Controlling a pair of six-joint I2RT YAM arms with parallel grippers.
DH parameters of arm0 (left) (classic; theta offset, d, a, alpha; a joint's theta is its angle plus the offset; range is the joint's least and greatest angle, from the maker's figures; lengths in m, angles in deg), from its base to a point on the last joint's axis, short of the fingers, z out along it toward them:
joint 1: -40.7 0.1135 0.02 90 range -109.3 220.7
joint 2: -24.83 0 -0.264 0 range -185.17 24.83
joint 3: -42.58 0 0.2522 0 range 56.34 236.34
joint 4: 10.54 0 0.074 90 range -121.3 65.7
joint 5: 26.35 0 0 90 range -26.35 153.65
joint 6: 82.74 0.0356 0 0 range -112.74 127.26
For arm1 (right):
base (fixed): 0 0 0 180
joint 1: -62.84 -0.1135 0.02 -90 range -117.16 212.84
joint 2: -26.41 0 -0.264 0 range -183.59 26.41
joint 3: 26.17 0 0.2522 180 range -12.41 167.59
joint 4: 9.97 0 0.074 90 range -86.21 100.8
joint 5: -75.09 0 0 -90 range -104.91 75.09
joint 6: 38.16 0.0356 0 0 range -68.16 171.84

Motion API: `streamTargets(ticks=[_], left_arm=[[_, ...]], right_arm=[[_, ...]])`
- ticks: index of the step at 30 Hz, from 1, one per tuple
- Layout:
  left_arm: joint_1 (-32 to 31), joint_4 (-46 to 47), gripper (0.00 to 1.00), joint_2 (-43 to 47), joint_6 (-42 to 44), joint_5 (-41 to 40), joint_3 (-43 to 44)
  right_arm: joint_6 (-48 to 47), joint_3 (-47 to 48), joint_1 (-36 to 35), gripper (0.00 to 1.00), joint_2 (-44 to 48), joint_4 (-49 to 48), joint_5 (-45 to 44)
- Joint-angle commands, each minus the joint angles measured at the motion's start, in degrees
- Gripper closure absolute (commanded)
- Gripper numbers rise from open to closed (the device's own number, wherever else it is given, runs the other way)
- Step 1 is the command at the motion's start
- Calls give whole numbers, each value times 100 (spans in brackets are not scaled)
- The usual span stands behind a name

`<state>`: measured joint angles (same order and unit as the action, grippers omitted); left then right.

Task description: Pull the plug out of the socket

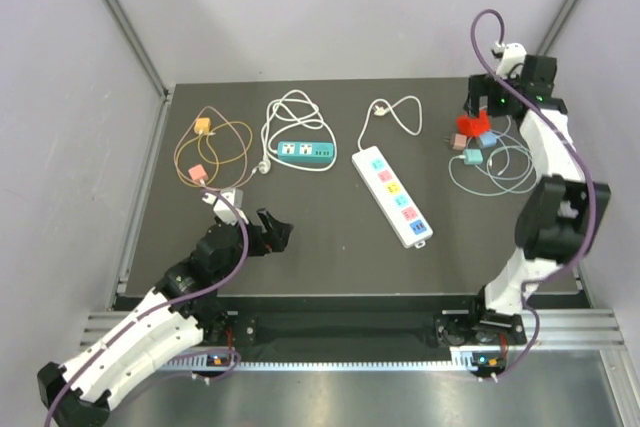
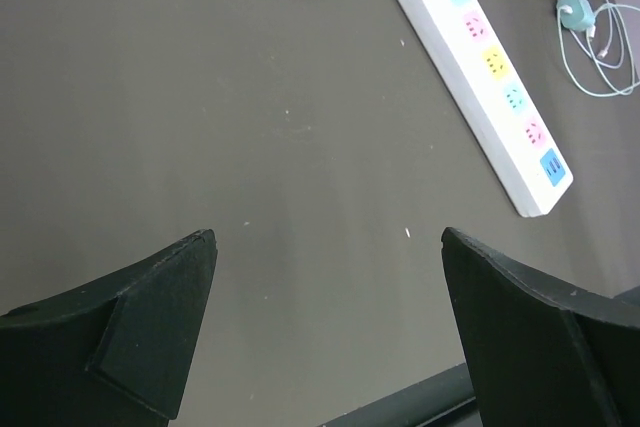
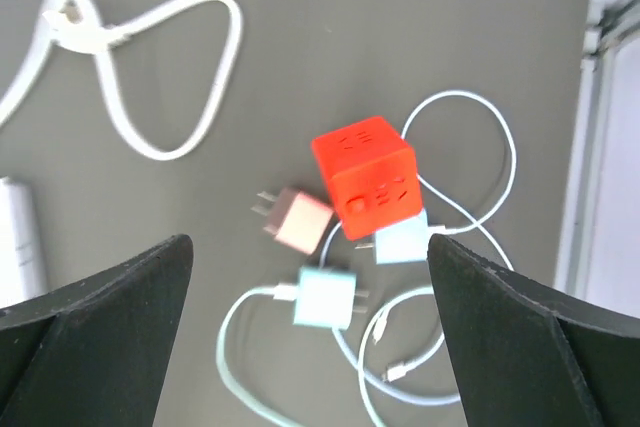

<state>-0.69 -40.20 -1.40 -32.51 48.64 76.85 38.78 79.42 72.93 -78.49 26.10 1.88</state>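
Note:
A red cube socket (image 3: 368, 175) lies at the back right of the table, also in the top view (image 1: 468, 125). A light blue plug (image 3: 402, 241) with a pale cable sits against its lower side, not plugged in. A pink plug (image 3: 297, 220) and a teal plug (image 3: 325, 299) lie loose beside it. My right gripper (image 3: 308, 239) is open and empty above this cluster, in the top view (image 1: 483, 107) too. My left gripper (image 2: 328, 237) is open and empty over bare table near the front left, also in the top view (image 1: 275, 234).
A white power strip (image 1: 392, 195) with coloured outlets lies in the middle, also in the left wrist view (image 2: 480, 77). A teal power strip (image 1: 305, 153) with a white cable lies to its left. Orange and pink plugs with looped cables (image 1: 203, 127) lie at the back left. A white cable (image 1: 390, 112) lies at the back middle.

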Motion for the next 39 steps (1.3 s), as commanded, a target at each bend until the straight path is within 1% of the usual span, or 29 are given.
streamTargets(ticks=[1, 2, 3, 4, 5, 7, 8, 10, 11, 13, 15, 17, 19, 20, 21, 23, 24, 27, 32, 37, 39], left_arm=[[17, -185, 1, 22, 320, -309, 383], [17, -203, 1, 14, 382, -362, 409], [17, -212, 1, -4, 443, -485, 479], [17, -238, 1, -4, 505, -547, 515], [25, -238, 1, -56, 523, -582, 541], [86, -238, 1, -205, 628, -635, 655], [209, -369, 1, -267, 646, -653, 795], [402, -466, 1, -425, 602, -461, 910], [629, -536, 1, -478, 584, -381, 1024], [842, -554, 1, -583, 610, -188, 1156], [1027, -694, 1, -654, 733, -257, 1454], [1045, -748, 1, -750, 1049, -484, 1840], [1045, -923, 1, -882, 1558, -669, 2122], [1045, -1045, 1, -926, 1751, -1010, 2402], [1045, -1134, 1, -979, 2188, -1170, 2535], [1045, -1301, 1, -1050, 2621, -1661, 2738], [1045, -1310, 1, -1041, 2954, -1838, 2730], [1045, -1153, 1, -936, 3395, -2181, 2546], [1054, -775, 1, -558, 3590, -2279, 2063], [1054, -537, 1, -163, 3748, -2261, 1878], [1054, -467, 1, -110, 3775, -2253, 1790]], right_arm=[[-223, -655, 55, 0, 1163, -402, 421], [-223, -1154, 55, 0, 1409, -489, 438], [-154, -1420, 107, 0, 1942, -751, 412], [-66, -1657, 125, 0, 2208, -850, 334], [65, -2077, 151, 0, 2724, -877, 194], [189, -2440, 274, 0, 3193, -947, 149], [329, -2764, 344, 0, 3630, -947, 105], [505, -3151, 529, 0, 4037, -913, 52], [619, -3241, 599, 0, 4387, -869, 52], [647, -3390, 775, 0, 4662, -598, 95], [664, -3628, 889, 0, 5031, -438, 131], [690, -3882, 925, 0, 5390, -306, -35], [708, -4041, 951, 0, 5638, -297, -272], [717, -4172, 960, 0, 5882, -297, -526], [726, -4234, 960, 0, 6015, -280, -641], [769, -4410, 960, 0, 6375, -262, -887], [796, -4463, 951, 0, 6490, -253, -958], [971, -4656, 951, 0, 6877, -279, -1222], [1262, -4982, 951, 0, 7282, -446, -1652], [1271, -5157, 960, 0, 7335, -595, -1873], [1464, -5210, 951, 0, 7291, -622, -1908]])
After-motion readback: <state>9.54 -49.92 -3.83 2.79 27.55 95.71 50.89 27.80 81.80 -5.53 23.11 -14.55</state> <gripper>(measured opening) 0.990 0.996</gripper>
